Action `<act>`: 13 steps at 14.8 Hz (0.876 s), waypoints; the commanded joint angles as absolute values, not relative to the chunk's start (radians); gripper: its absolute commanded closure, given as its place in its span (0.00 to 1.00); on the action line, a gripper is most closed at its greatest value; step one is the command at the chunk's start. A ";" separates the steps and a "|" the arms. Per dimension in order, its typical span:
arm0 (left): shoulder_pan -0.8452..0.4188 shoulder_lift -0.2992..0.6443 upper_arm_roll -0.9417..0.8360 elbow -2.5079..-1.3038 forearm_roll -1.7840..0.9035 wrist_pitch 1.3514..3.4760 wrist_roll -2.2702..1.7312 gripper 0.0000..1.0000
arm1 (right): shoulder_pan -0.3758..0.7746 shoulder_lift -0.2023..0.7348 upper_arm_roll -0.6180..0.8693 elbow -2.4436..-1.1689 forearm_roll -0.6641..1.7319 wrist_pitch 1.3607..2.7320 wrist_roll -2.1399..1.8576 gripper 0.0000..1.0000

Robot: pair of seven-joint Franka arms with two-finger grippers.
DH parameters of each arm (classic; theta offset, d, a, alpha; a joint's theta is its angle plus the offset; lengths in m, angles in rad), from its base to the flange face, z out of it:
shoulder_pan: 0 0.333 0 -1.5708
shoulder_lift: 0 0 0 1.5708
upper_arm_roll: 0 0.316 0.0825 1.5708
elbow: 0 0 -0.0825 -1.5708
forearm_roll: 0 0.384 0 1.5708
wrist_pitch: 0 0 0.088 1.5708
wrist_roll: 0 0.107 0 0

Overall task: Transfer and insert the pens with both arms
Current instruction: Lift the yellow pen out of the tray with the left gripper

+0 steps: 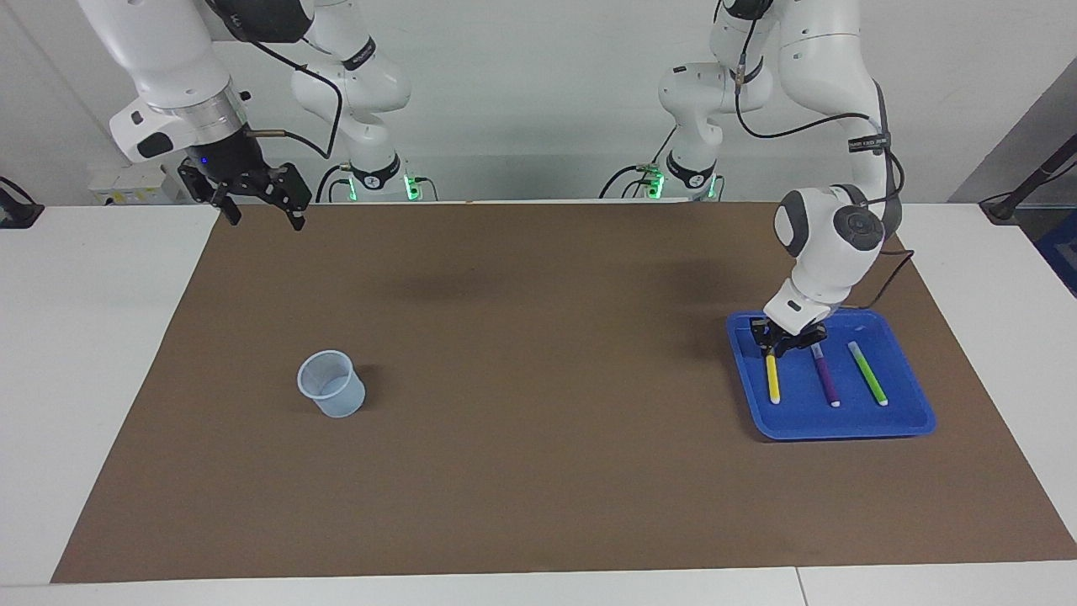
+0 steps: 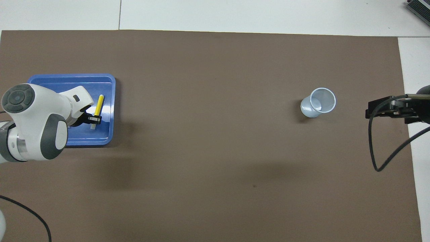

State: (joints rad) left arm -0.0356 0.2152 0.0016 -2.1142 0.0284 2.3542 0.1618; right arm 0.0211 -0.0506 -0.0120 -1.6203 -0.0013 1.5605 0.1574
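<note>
Three pens lie side by side in a blue tray (image 1: 841,429) (image 2: 67,78) at the left arm's end of the table: yellow (image 1: 773,383) (image 2: 99,105), purple (image 1: 825,377) and green (image 1: 867,374). My left gripper (image 1: 772,347) (image 2: 95,118) is down in the tray, opening around the yellow pen near its end nearer to the robots. The pen's white cap pokes out past the gripper. In the overhead view the left arm hides the purple and green pens. My right gripper (image 1: 263,217) (image 2: 368,112) hangs open and waiting over the mat's edge at the right arm's end.
A translucent cup (image 1: 332,385) (image 2: 318,102) stands upright on the brown mat (image 1: 538,471) toward the right arm's end. My two arms' green-lit bases (image 1: 374,181) stand at the robots' edge. A black cable (image 2: 376,161) loops below the right gripper.
</note>
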 commanded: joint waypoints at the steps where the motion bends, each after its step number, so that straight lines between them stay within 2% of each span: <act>1: -0.054 0.201 0.006 -2.123 0.034 2.342 0.098 1.00 | 0.021 -0.064 -0.018 -1.631 0.020 1.557 0.135 0.00; 4: -0.072 0.201 0.008 -2.123 0.034 2.344 0.089 0.97 | 0.021 -0.064 -0.018 -1.632 0.020 1.557 0.135 0.00; 7: -0.064 0.201 0.009 -2.123 0.038 2.345 0.094 0.53 | 0.021 -0.064 -0.018 -1.631 0.020 1.557 0.135 0.00; 8: -0.063 0.201 0.009 -2.122 0.038 2.344 0.094 0.47 | 0.021 -0.064 -0.018 -1.631 0.020 1.559 0.135 0.00; 10: -0.060 0.201 0.009 -2.115 0.040 2.335 0.094 0.42 | 0.021 -0.064 -0.018 -1.632 0.020 1.559 0.135 0.00; 13: -0.058 0.201 0.011 -2.115 0.040 2.348 0.095 0.42 | 0.021 -0.064 -0.018 -1.631 0.020 1.559 0.135 0.00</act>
State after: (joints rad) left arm -0.0585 0.2092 0.0061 -2.1153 0.0283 2.3541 0.1074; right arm 0.0211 -0.0507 -0.0120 -1.6203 -0.0013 1.5605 0.1574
